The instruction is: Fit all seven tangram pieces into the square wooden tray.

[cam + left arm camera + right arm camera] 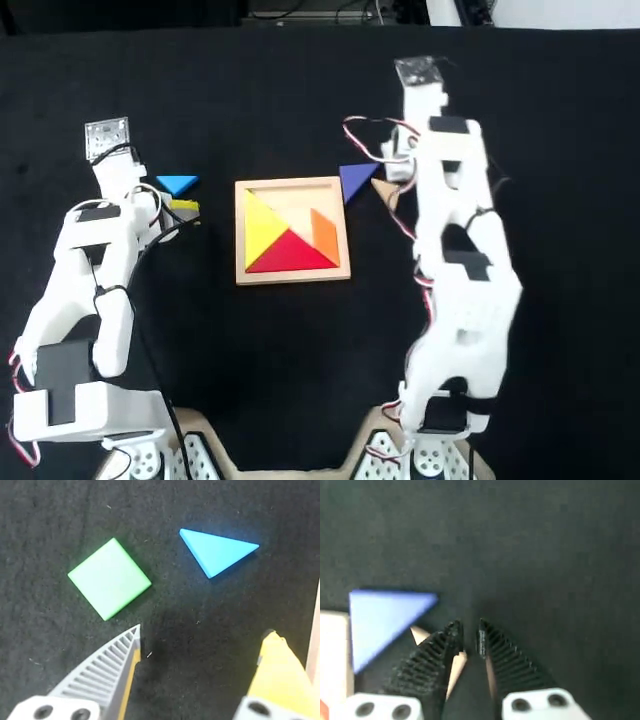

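Pincer state first: the left pincer is released, its grey and yellow fingers spread wide over the black tabletop, grasping nothing. Just beyond its tips lie a green square and a light blue triangle, near each other but apart, flat on the tabletop's left part. The right pincer is clenched almost fully, only a thin dark slit between its black ribbed fingertips, and nothing shows in that slit. A tan triangle lies right at those fingers, partly under them; whether they touch it I cannot tell. Just beside it, a dark blue triangle sits at the far right corner of the square wooden tray, close to its rim. The tray lies around the middle of the tabletop, between the two arms. In it are a yellow triangle, a red triangle and an orange piece, set edge to edge; the part along its far rim is bare wood.
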`<action>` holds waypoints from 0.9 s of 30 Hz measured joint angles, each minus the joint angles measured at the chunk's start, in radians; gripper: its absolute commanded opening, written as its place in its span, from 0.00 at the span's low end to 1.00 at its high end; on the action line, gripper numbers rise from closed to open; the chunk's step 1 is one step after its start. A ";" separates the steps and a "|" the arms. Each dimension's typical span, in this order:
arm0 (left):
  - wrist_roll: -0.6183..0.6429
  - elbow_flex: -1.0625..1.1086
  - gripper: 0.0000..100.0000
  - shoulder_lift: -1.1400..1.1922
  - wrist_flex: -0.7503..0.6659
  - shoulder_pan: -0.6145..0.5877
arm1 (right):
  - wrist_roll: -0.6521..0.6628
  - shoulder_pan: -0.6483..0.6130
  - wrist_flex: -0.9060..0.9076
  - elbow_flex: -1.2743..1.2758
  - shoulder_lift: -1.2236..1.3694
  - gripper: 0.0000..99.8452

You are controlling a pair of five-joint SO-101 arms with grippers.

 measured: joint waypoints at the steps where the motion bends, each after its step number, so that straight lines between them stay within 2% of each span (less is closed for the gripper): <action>1: 0.000 0.000 0.36 0.000 0.000 0.000 | 0.008 -0.011 0.017 -0.038 0.034 0.06; 11: 0.000 0.000 0.36 0.000 -0.002 0.005 | 0.078 -0.072 0.367 -0.451 0.284 0.01; 16: 0.000 0.000 0.36 0.000 -0.002 0.008 | 0.189 -0.132 0.568 -0.554 0.350 0.01; 20: 0.000 0.000 0.36 0.000 -0.002 0.008 | 0.236 -0.146 0.690 -0.569 0.362 0.01; 27: 0.000 0.000 0.36 0.000 -0.002 0.008 | 0.311 -0.124 0.700 -0.428 0.256 0.01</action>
